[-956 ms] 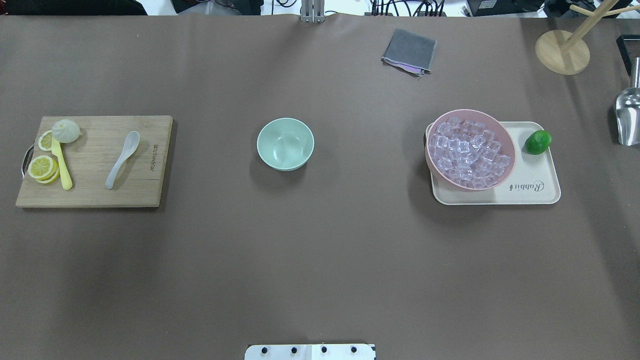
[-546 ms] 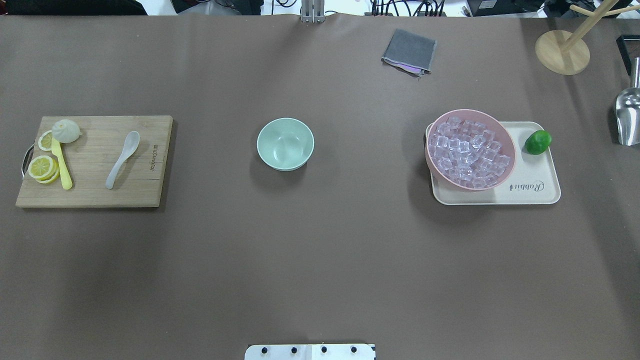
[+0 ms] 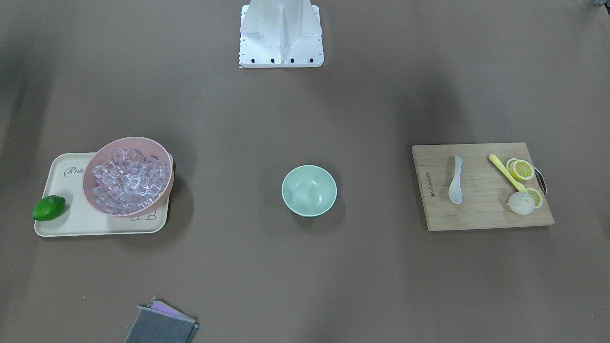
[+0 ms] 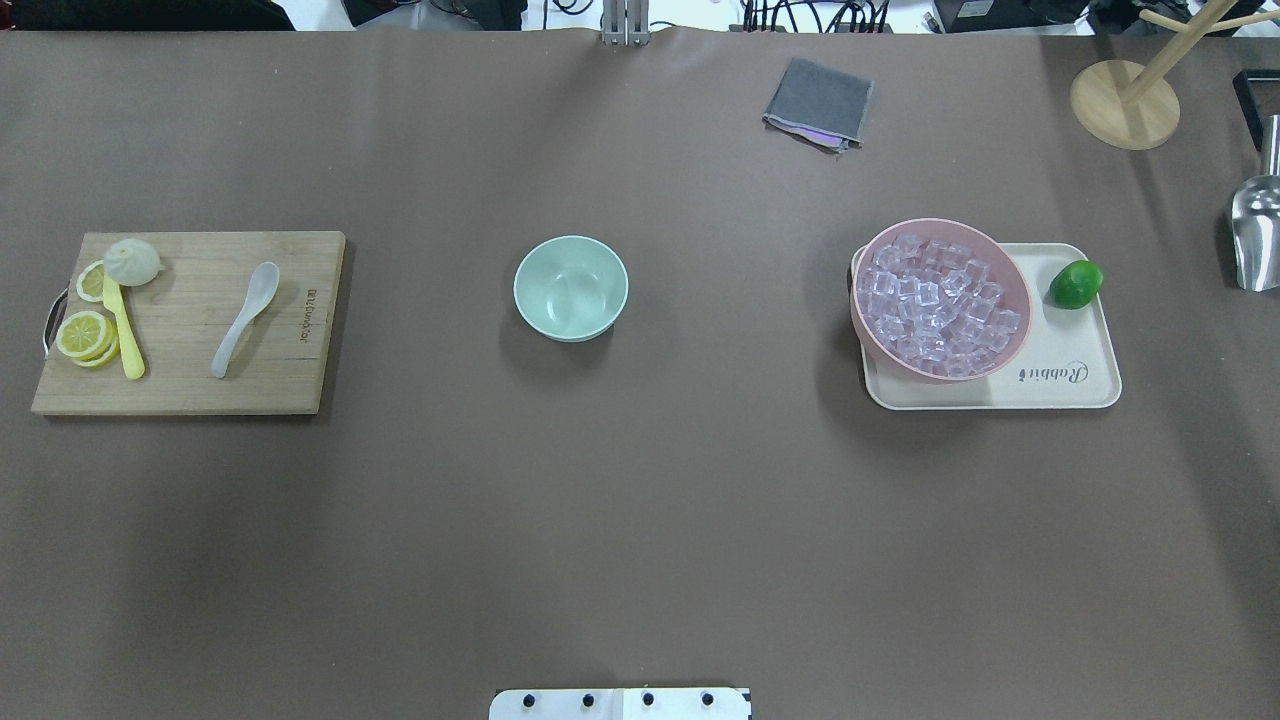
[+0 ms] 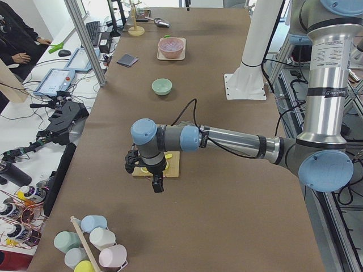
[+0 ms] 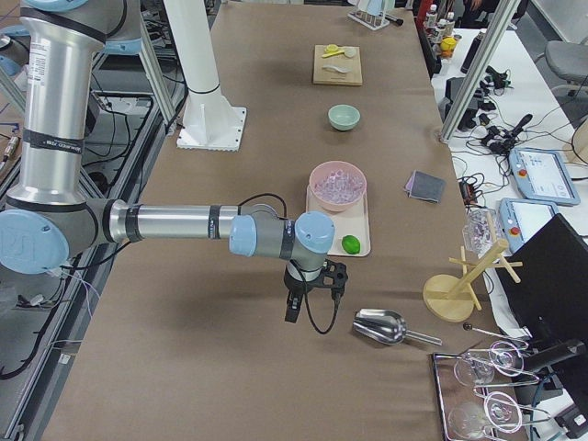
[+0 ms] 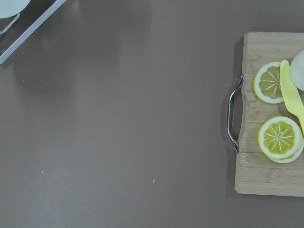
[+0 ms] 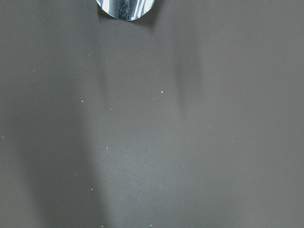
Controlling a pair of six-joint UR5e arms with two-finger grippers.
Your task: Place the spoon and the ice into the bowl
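Observation:
The white spoon [image 4: 245,318] lies on the wooden cutting board [image 4: 190,390] at the table's left; it also shows in the front view [image 3: 456,181]. The mint-green bowl [image 4: 571,288] stands empty at the middle. Clear ice cubes [image 4: 940,300] fill a pink bowl [image 4: 1012,262] on a cream tray [image 4: 1080,385] at the right. My left gripper [image 5: 156,181] shows only in the exterior left view, over the table beside the board's outer end. My right gripper [image 6: 292,312] shows in the exterior right view, past the tray's outer end, and at the top edge of the exterior left view. I cannot tell whether either is open or shut.
Lemon slices [image 4: 85,335], a peeled lemon half [image 4: 132,262] and a yellow utensil [image 4: 123,335] lie on the board. A lime [image 4: 1076,284] sits on the tray. A grey cloth [image 4: 820,103], a wooden stand [image 4: 1124,104] and a metal scoop [image 4: 1256,235] are at the back right.

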